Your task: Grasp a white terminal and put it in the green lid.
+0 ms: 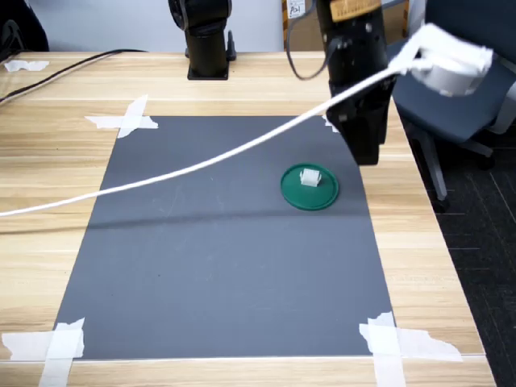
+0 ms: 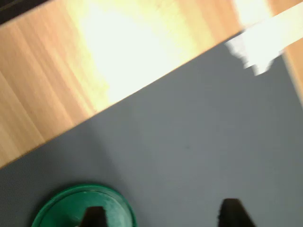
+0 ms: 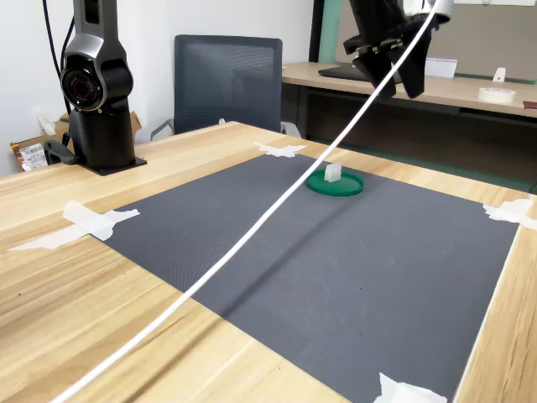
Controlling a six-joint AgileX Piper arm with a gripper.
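Note:
The white terminal [image 1: 309, 177] [image 3: 333, 172] stands inside the green lid [image 1: 322, 196] [image 3: 346, 186], on the far right part of the grey mat in the first exterior view. My gripper [image 1: 367, 153] [image 3: 404, 84] hangs well above the mat, up and to the right of the lid in both exterior views. It touches neither thing. In the wrist view my gripper [image 2: 163, 217] is open, its two dark fingertips [image 2: 232, 213] apart with mat and a bit of the lid between them. Part of the lid [image 2: 57, 208] shows beside one fingertip; the terminal does not show there.
A white cable [image 1: 201, 165] [image 3: 277, 210] runs slanting across both exterior views above the mat [image 1: 226, 266]. My arm's black base [image 1: 207, 44] [image 3: 99, 92] stands at the table's far edge. White tape [image 1: 129, 119] holds the mat's corners. An office chair [image 1: 463, 97] is beside the table.

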